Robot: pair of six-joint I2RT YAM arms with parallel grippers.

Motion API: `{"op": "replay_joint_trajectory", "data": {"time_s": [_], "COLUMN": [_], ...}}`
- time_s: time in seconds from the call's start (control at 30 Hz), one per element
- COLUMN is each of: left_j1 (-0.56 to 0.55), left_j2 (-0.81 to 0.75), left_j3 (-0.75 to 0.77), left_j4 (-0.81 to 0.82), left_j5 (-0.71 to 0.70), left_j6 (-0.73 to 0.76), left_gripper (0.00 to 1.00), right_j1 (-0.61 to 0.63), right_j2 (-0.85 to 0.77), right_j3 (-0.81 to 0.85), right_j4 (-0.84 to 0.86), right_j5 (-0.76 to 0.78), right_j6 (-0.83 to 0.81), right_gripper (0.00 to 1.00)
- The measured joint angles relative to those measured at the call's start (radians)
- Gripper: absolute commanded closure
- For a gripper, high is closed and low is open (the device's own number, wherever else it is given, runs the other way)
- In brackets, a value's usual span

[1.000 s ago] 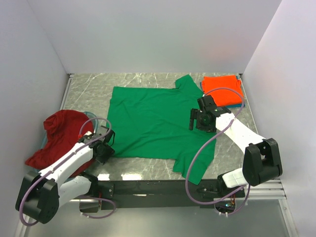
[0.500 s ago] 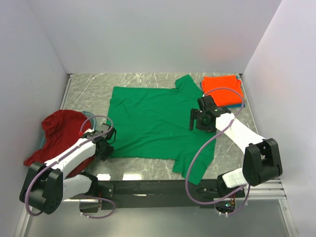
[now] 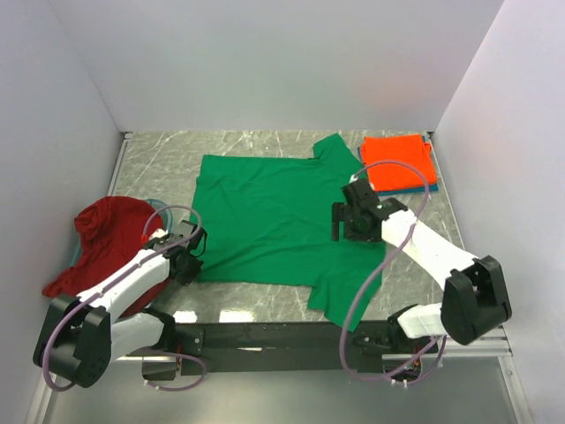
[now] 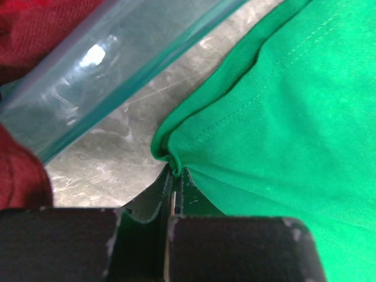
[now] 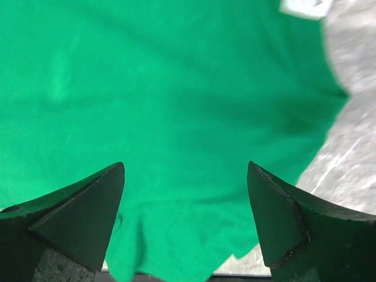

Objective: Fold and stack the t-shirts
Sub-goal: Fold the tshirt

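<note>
From here I see the green t-shirt (image 3: 265,221) spread flat across the middle of the marble table (image 3: 159,155), hem toward my left arm, neck toward my right, one sleeve pointing to the far wall and the other reaching the near edge. My left gripper (image 3: 189,263) is down at the near-left hem corner, and in the left wrist view its fingers (image 4: 141,235) are pressed together with a small bunched fold of the green hem pinched between the tips. Just beside that corner runs a clear bluish plastic strip (image 4: 117,64); I cannot tell whether it is a bin wall or a bag. Dark red cloth shows on both sides of it in that view. From above, the dark red t-shirt (image 3: 110,243) lies crumpled in a heap at the left edge of the table, near the left gripper. My right gripper (image 3: 340,221) hovers over the green shirt's right side with its fingers spread wide and nothing between them, only green cloth below and a white neck label (image 5: 305,6) at the top of the right wrist view. At the far right corner, an orange-red t-shirt (image 3: 399,161) lies folded on a teal-blue t-shirt (image 3: 415,187), which shows only as a thin edge.
</note>
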Motion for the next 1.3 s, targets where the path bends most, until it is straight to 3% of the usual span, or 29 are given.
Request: {"op": "replay_joint_trajectory", "data": {"time_s": [0.43, 0.67, 1.07, 1.17, 1.3], "left_j1": [0.000, 0.000, 0.000, 0.000, 0.000], "left_j2": [-0.072, -0.072, -0.100, -0.103, -0.104], "left_j3": [-0.008, -0.024, -0.031, -0.031, -0.031], "left_j4": [0.025, 0.041, 0.041, 0.041, 0.041], "left_j5": [0.012, 0.026, 0.027, 0.027, 0.027], "left_j6": [0.029, 0.041, 0.045, 0.045, 0.045], "left_gripper": [0.99, 0.99, 0.99, 0.99, 0.99], "right_j1": [0.526, 0.751, 0.784, 0.784, 0.774], "right_j2": [-0.248, -0.264, -0.103, -0.079, -0.074], "right_j3": [-0.229, -0.309, -0.331, -0.333, -0.332], "right_j4": [-0.153, -0.184, -0.162, -0.163, -0.178], "right_j5": [-0.080, -0.137, -0.085, -0.082, -0.068], "right_j6": [0.216, 0.372, 0.471, 0.486, 0.495], "right_gripper": [0.16, 0.19, 0.35, 0.43, 0.68]}}
